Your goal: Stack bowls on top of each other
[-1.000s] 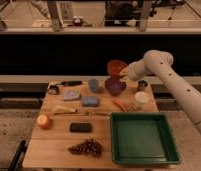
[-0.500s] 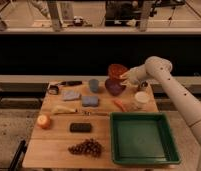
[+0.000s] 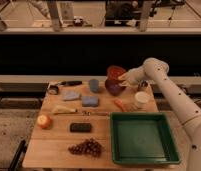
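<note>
The orange-red bowl (image 3: 114,73) hangs tilted just above the dark purple bowl (image 3: 114,88), which stands on the wooden table (image 3: 54,150) at its back edge, right of middle. My gripper (image 3: 122,78) comes in from the right on the white arm and is shut on the right rim of the orange-red bowl. The orange-red bowl's underside sits very close to the purple bowl's rim; I cannot tell if they touch.
A blue-grey cup (image 3: 94,85) stands left of the bowls and a white cup (image 3: 141,99) to their right front. A carrot (image 3: 120,105), blue sponge (image 3: 90,101), banana (image 3: 64,110), fruit (image 3: 44,121), black block (image 3: 80,127) and grapes (image 3: 86,147) lie in front. A green tray (image 3: 143,137) fills the front right.
My gripper has lowered the orange-red bowl toward the purple bowl, and the arm's elbow has dropped. Nothing else on the table has moved.
</note>
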{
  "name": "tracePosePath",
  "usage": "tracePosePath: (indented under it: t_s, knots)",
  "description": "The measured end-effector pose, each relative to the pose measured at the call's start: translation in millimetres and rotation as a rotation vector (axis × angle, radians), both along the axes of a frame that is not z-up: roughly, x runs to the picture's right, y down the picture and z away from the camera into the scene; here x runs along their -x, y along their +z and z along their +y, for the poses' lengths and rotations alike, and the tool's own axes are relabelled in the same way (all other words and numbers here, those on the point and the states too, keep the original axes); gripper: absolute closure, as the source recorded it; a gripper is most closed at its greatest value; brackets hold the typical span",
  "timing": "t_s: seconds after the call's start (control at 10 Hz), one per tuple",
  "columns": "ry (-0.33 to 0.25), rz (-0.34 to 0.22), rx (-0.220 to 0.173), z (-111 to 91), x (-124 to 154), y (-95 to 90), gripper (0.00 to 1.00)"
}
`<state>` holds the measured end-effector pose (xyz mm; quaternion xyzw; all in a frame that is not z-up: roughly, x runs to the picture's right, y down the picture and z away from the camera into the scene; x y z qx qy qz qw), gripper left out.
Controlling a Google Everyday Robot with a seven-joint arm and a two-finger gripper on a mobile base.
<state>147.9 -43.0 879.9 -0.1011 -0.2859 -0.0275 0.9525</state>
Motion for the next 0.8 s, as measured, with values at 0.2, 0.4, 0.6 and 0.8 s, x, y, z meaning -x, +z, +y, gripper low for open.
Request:
tracePosePath:
  t_s: [0.2,0.4,0.6,0.8]
  knots:
    - [0.017,-0.01,0.008,4.6,-2.2,4.4,1.0]
    - [0.008,-0.018,0.016,9.3,3.3,8.9,1.0]
    - [-0.002,-0.015,0.021,12.0,2.3,10.0,1.0]
    - [-0.007,-0.012,0.023,12.8,1.4,10.6,1.0]
